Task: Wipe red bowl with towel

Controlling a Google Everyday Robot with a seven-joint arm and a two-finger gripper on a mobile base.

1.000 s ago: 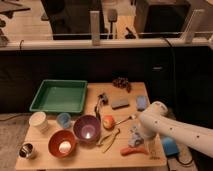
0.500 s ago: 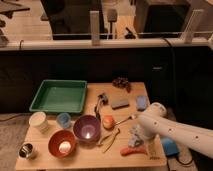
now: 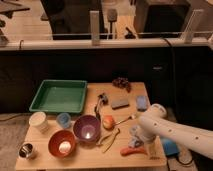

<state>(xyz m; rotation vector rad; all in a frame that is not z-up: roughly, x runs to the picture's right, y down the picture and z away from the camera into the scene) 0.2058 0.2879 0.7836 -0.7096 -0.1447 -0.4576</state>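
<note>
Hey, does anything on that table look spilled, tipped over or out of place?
Nothing stands out. The red bowl, purple bowl and white cup sit upright on the table, the green tray lies flat, and nothing looks spilled. The gripper hangs over the table's front right part, away from the red bowl.

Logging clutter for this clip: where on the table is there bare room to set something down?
The table is bare along its front edge, between the red bowl and the gripper at front right; the green tray is empty. Around the purple bowl it is crowded.
</note>
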